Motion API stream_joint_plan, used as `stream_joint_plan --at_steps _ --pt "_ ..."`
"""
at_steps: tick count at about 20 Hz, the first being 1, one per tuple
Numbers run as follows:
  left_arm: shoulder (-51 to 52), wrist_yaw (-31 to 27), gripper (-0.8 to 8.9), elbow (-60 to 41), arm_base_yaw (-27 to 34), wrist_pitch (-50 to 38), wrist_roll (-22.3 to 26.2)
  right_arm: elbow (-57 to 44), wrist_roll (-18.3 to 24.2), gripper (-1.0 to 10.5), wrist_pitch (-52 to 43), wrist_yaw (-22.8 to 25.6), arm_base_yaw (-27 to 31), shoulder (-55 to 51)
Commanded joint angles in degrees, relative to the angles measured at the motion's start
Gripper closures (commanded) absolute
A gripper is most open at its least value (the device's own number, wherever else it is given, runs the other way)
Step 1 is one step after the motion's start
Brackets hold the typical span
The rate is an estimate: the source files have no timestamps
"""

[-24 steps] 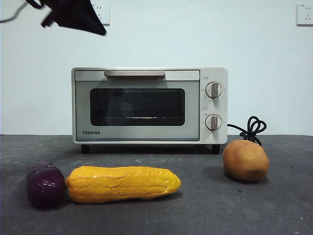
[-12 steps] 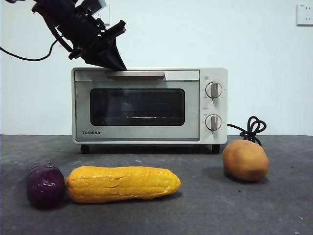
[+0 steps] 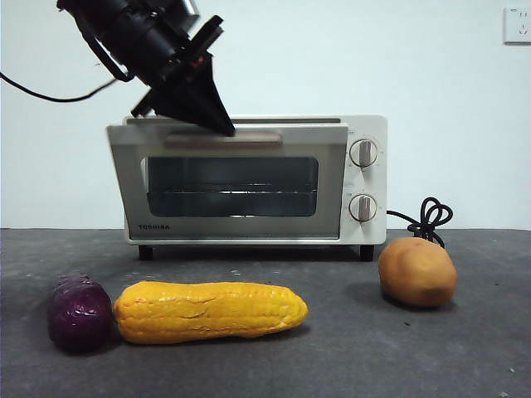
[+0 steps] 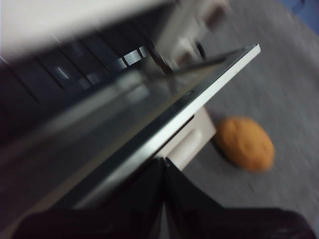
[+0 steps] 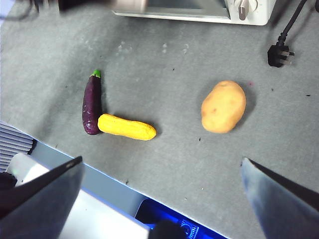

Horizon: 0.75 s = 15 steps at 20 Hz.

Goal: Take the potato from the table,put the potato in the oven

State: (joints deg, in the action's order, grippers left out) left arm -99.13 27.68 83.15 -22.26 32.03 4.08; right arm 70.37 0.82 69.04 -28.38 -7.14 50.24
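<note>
- Up front on the table (image 3: 348, 365): a yellow corn cob (image 3: 209, 311) lying lengthwise, tip toward the right; a dark purple eggplant (image 3: 79, 313) touching its blunt end on the left
- A little further back, off to the right: the potato (image 3: 416, 271), sitting on the bare grey surface, well apart from the corn and nothing gripping it; same potato (image 5: 223, 106) plain as day from the right wrist camera
- Right gripper (image 5: 159, 179) hanging high over the near table edge, jaws spread wide apart, nothing between them
- Behind all that, the oven (image 3: 249, 178): cream-white, TOSHIBA on the door, two round knobs (image 3: 362, 180) stacked on the right side; door (image 3: 228, 182) tilted out at the top, so cracked open, wire rack visible through the glass
- Left gripper (image 3: 217, 124) coming down from the upper left, tip right at the bar handle (image 3: 224, 139) on the door's top edge; from its wrist camera, jaws pressed together in a narrow wedge against the door edge, pretty blurry though
- Furthest back: black cord (image 3: 427, 220) coiled beside the oven on the right; white wall with a socket (image 3: 517, 23) in the top corner
</note>
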Motion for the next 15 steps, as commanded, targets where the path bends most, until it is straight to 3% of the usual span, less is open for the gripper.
stream_joint_plan --at_steps 1,7,11,15 --pt "0.00 -0.46 8.21 -1.25 -0.87 4.50 0.68 0.11 -0.33 2.6 -0.17 0.00 -0.13 0.02" --pt "3.96 -0.44 8.21 -1.25 -2.21 13.77 1.18 0.11 -0.31 2.6 -0.24 0.07 -0.13 0.02" --pt "9.20 -0.76 8.20 -1.25 -2.16 15.08 1.55 0.11 -0.52 2.6 -0.39 0.63 -0.13 0.94" --pt "19.41 -4.52 8.21 -1.25 -2.05 14.84 1.53 0.09 -1.22 2.6 -0.74 5.44 -0.52 4.87"
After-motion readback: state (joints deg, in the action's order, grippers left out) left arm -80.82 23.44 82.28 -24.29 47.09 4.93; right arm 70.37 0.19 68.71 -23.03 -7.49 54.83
